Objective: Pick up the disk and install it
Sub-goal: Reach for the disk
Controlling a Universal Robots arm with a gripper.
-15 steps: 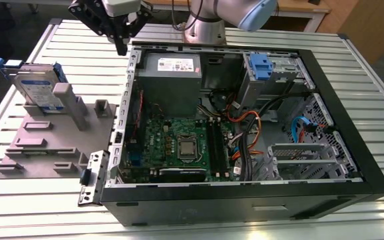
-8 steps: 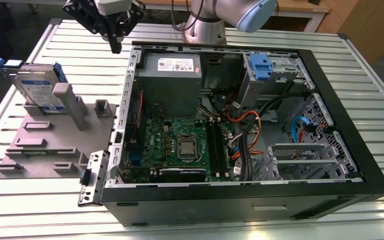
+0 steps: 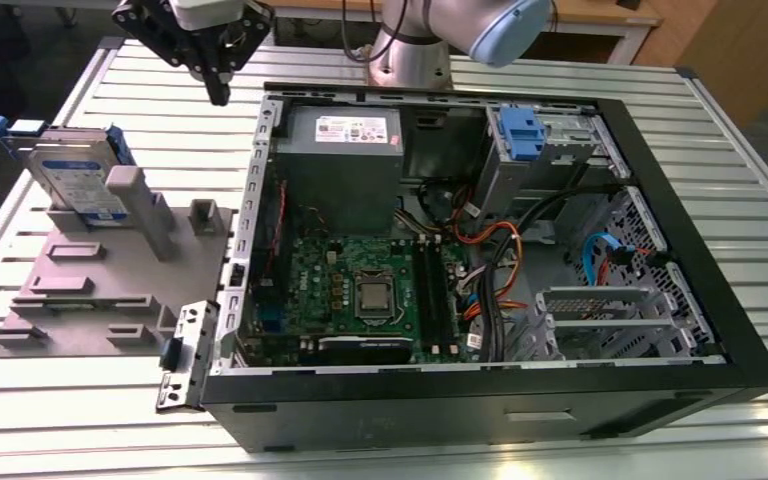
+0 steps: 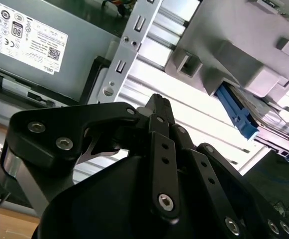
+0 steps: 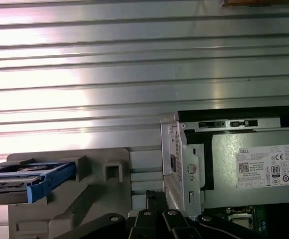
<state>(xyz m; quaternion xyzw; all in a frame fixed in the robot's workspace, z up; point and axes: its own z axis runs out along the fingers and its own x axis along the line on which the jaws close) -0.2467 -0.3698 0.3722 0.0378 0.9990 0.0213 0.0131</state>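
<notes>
The disk, silver-grey with a white-and-blue label in a blue plastic frame, stands on edge in a grey holder at the exterior view's left, beside the open computer case. Its blue frame also shows in the first wrist view and the second wrist view. My gripper hangs above the table, behind the holder and off the case's back left corner, well apart from the disk. Its black fingers meet at the tip, shut on nothing. The fingertips point down between holder and case.
Inside the case lie a grey power-supply box, a green motherboard, orange and black cables, a blue carrier in the drive bay and a metal drive cage. The slatted metal table surrounds everything.
</notes>
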